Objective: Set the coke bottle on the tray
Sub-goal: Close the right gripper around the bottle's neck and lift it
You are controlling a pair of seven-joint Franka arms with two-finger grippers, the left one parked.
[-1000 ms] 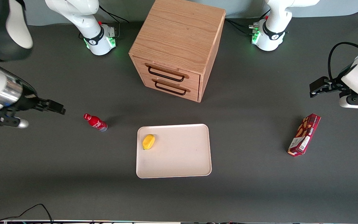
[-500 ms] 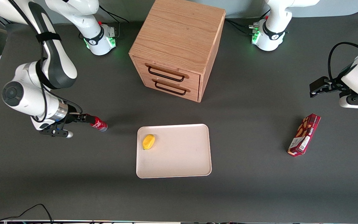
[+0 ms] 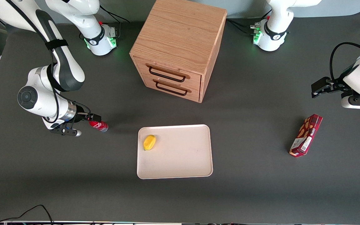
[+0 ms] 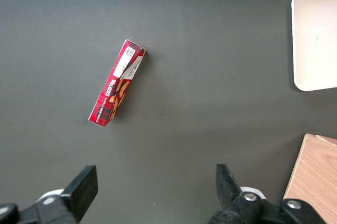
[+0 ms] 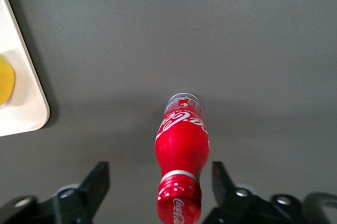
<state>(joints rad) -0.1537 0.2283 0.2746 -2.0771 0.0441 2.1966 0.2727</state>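
The coke bottle point(image 3: 99, 125) is small and red with white lettering and stands on the dark table beside the cream-white tray point(image 3: 180, 162), toward the working arm's end. My right gripper point(image 3: 93, 119) hangs over the bottle's cap end. In the right wrist view the bottle point(image 5: 182, 145) stands between my open fingers, with the gripper point(image 5: 160, 188) around its cap and a gap on each side. The tray's corner point(image 5: 29, 113) shows there too. The tray's rim point(image 4: 310, 71) also shows in the left wrist view.
A yellow lemon point(image 3: 149, 142) lies on the tray; it also shows in the right wrist view point(image 5: 5, 81). A wooden two-drawer cabinet point(image 3: 178, 47) stands farther from the front camera. A dark-red snack box point(image 3: 305, 135) lies toward the parked arm's end.
My right arm has swung in from the table's edge to the bottle and come down, so the open fingers now straddle its cap. The bottle has not moved.
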